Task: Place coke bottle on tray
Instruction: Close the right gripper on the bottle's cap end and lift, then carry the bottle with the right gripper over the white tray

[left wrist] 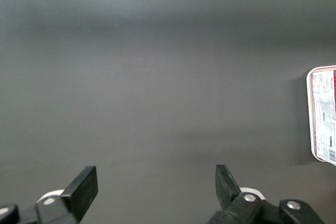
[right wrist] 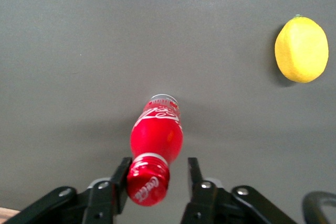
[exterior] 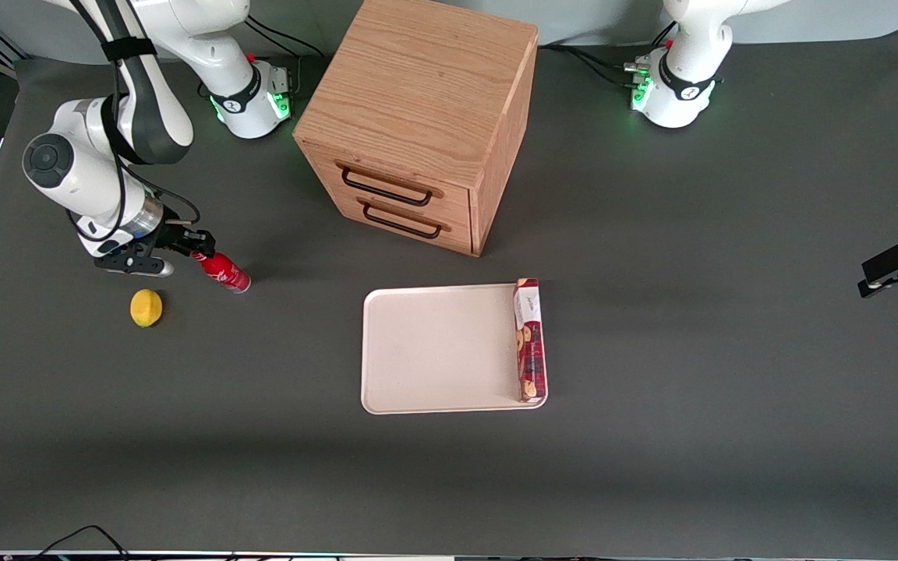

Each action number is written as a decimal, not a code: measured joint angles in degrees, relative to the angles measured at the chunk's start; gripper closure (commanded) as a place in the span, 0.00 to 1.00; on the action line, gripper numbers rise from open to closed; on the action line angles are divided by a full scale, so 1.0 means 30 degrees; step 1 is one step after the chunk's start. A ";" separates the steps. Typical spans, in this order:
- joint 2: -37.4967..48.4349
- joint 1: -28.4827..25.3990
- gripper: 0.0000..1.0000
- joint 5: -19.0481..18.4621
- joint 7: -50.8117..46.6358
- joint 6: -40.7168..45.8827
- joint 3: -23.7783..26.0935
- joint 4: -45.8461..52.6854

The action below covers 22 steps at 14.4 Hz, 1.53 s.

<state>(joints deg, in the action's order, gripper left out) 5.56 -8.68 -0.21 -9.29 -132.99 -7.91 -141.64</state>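
Right wrist view: I've got the gripper (right wrist: 157,182) straddling the coke bottle (right wrist: 156,142) at its cap, fingers (right wrist: 118,184) w/ a slight gap one side, not clearly clamped yet. Bottle stands on the table near the lemon (right wrist: 302,49), well apart from the tray (exterior: 437,347). I'd squeeze squarely on the neck, lift straight, then carry over clear of the biscuit box (exterior: 530,340).
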 measured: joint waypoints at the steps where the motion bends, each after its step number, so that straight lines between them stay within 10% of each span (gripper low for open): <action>1: -0.0018 -0.0006 1.00 -0.0018 0.0004 -0.0029 0.0010 0.0003; 6: -0.0071 -0.0196 1.00 -0.0048 0.0016 0.0424 0.0111 0.0743; 15: -0.2087 -0.0461 1.00 0.0022 -0.0515 1.3385 0.2087 1.5121; 22: -0.9948 -0.1768 1.00 0.0034 -0.9738 1.5224 0.6608 2.4353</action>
<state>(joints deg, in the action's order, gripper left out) -24.28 -13.99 -0.11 -38.51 -87.32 11.91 -68.59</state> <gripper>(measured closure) 0.687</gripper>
